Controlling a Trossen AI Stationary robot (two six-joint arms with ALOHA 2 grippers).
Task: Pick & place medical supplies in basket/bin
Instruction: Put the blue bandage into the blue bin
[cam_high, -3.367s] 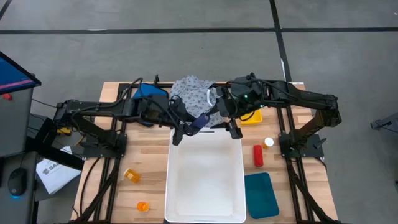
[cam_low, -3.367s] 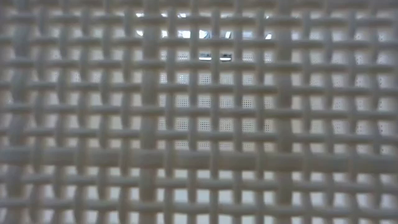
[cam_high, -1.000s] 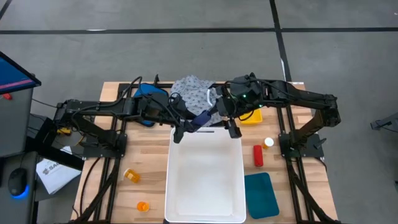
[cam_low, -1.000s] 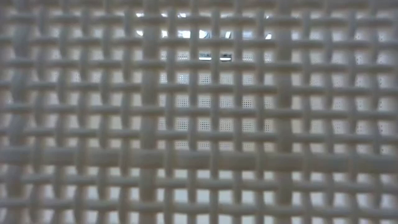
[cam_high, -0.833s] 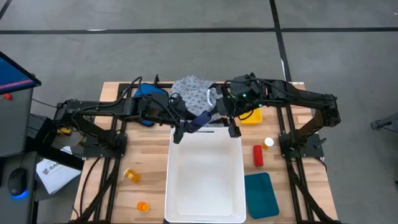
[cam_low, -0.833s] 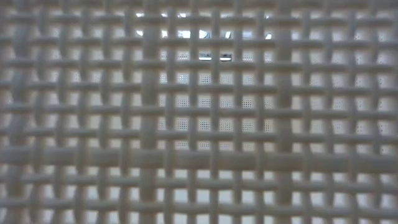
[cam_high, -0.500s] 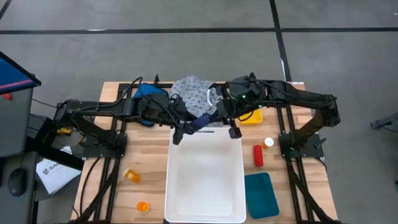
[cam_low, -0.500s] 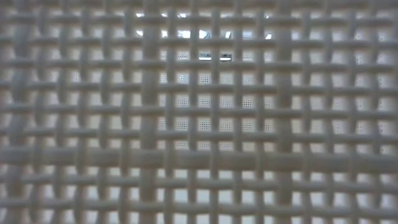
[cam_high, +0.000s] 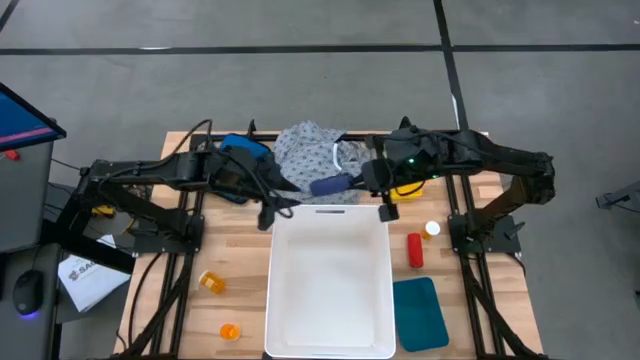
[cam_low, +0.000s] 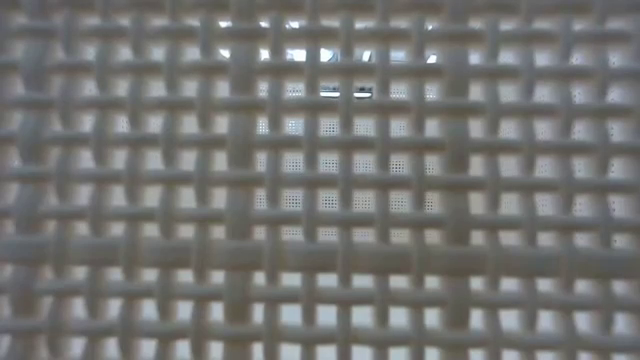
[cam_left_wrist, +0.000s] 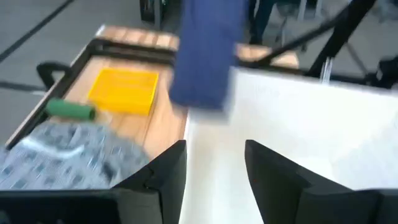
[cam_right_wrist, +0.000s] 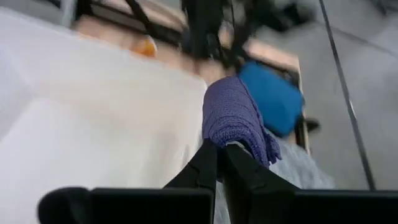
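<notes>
White basket (cam_high: 330, 285): rectangular, at the middle of the wooden surface (cam_high: 240, 265), its woven wall filling the whole low view (cam_low: 320, 200). Right tool (cam_high: 362, 182): just beyond the basket's far right corner, fingers (cam_right_wrist: 239, 168) clenched on one end of a purple-blue knitted roll (cam_high: 331, 184), which lies crosswise just past the basket's far rim and against the near edge of the garment; in the right wrist view the roll (cam_right_wrist: 236, 118) stands up from between the closed fingers beside the basket (cam_right_wrist: 93, 112). Left tool (cam_high: 268, 213): just beyond the basket's far left corner, fingers (cam_left_wrist: 165, 177) apart and grasping nothing, just short of the roll (cam_left_wrist: 205, 50), which shows ahead of them above the basket's edge (cam_left_wrist: 298, 118). Grey-white dotted garment (cam_high: 312, 148): bunched beyond the basket's far rim, between the two arms. Blue pouch (cam_high: 240, 150): beyond the basket's far left corner, partly under the left arm. Yellow tray (cam_high: 405, 188): beyond the far right corner, mostly covered by the right arm; a green cylinder (cam_left_wrist: 69, 109) lies beside it (cam_left_wrist: 124, 91) in the left wrist view. Red cylinder (cam_high: 414, 250) and a small white-capped item (cam_high: 432, 229): right of the basket. Teal pad (cam_high: 420, 313): right of the basket's near end. Two orange pill bottles (cam_high: 212, 283) (cam_high: 230, 331): left of the basket, toward its near end.
</notes>
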